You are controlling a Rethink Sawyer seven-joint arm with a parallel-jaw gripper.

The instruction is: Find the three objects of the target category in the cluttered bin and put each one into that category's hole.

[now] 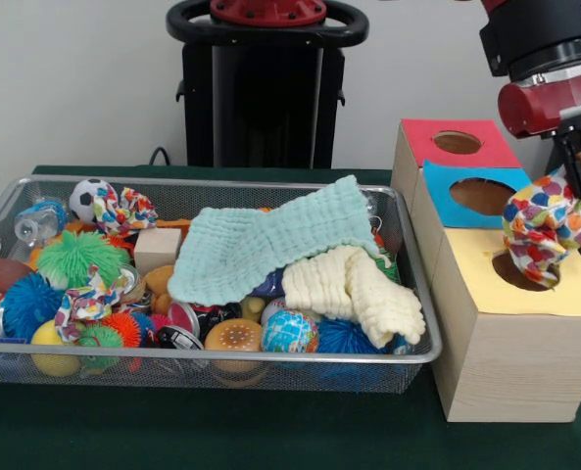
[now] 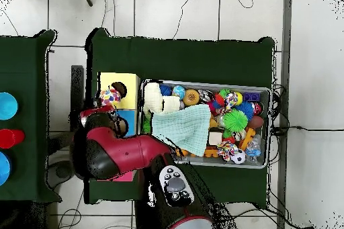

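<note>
My gripper (image 1: 568, 192) is shut on a polka-dot cloth bundle (image 1: 543, 229) and holds it just above the round hole of the yellow-topped box (image 1: 574, 294). In the overhead view the bundle (image 2: 109, 95) hangs over the yellow box (image 2: 121, 80). Two more polka-dot bundles lie in the wire mesh bin (image 1: 221, 358). One (image 1: 123, 210) is at the back left by a small soccer ball. The other (image 1: 82, 302) is at the front left among spiky balls.
A mint waffle cloth (image 1: 270, 245) and a cream one (image 1: 354, 286) cover the bin's middle and right. Spiky balls, a wooden block (image 1: 157, 249) and small toys fill the rest. Blue-topped (image 1: 439, 186) and red-topped (image 1: 419, 137) boxes stand behind the yellow one.
</note>
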